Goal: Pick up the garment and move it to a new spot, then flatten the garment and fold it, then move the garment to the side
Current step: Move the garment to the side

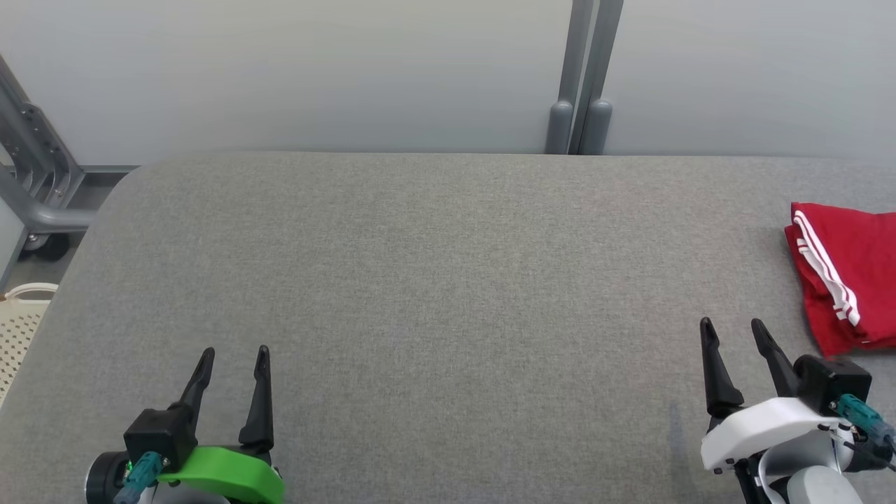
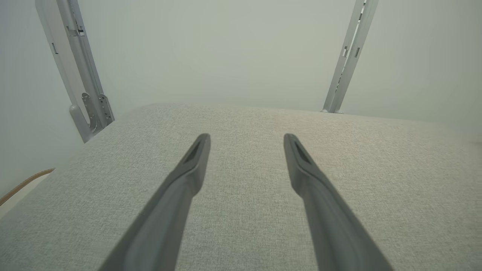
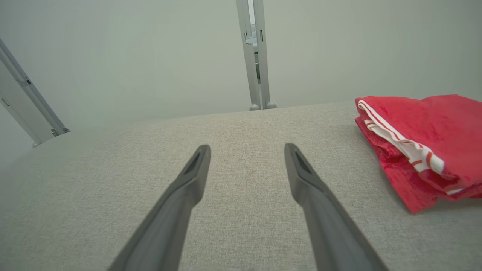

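Fingers of the left gripper are held wide apart and empty, over the near left part of the grey table, and the fingers of the right gripper are spread apart and empty too, at the near right. The red garment with white stripes is seen folded in a small pile on the table at the right edge, a little farther than the right gripper, just beside it and not touched by it.
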You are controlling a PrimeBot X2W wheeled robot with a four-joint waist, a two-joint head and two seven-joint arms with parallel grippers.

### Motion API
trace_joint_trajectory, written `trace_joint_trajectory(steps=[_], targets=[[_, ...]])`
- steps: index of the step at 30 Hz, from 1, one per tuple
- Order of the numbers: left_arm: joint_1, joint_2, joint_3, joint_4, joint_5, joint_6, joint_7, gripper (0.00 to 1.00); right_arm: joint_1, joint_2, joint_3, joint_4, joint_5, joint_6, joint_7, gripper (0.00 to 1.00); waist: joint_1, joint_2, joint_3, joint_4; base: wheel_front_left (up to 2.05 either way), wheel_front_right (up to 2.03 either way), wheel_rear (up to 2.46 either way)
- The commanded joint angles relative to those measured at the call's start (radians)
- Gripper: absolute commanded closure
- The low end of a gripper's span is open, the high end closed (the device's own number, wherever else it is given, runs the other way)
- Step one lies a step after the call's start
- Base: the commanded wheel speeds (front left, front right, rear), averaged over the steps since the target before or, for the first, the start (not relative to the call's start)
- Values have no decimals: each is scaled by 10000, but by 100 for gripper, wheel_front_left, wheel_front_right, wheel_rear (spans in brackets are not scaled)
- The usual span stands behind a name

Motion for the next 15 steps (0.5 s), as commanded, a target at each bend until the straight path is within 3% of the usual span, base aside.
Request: trace_joint_trajectory(steps=[1,15], targets=[[199,-31,62,-39,118,-65,-45,0,169,-8,-40,-32,-192,-14,-15,0,0,0,-29,-97,0,0,0],[674,-374,453,20,329,-212,-48,0,506,15,160,75,-267,-12,12,0,0,0,-33,-497,0,0,0]])
